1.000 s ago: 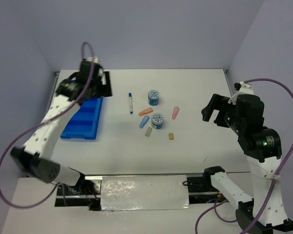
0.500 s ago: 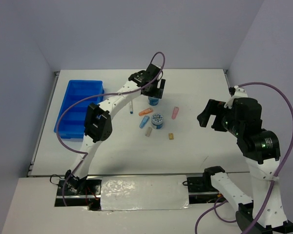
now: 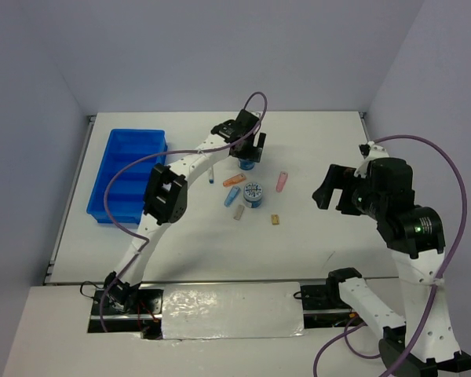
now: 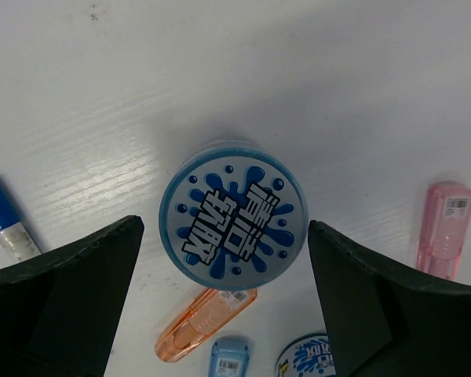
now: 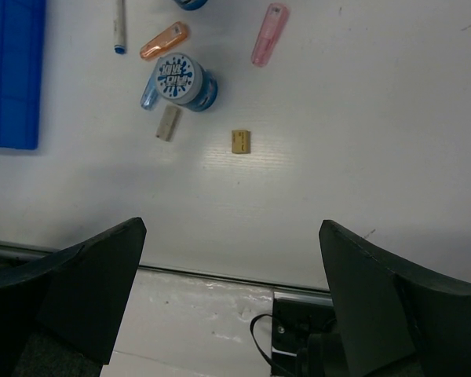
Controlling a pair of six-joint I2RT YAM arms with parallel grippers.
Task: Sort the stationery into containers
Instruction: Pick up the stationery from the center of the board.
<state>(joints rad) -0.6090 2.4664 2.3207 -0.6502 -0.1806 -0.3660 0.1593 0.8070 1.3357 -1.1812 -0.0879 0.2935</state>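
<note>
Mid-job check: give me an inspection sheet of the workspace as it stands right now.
Surface: white table, no spills seen.
Job's things: blue tray at the left, looks empty; far roll, near roll, pen, orange capsule, pink capsule, light-blue capsule, grey block and tan block all loose on the table.
Clutter: nothing seen.
Tools: left tool open, straddling the far roll; right tool open, empty, raised.
Cables: left cable and right cable loop in the air.
Surroundings: plain walls; nothing else seen.
</note>
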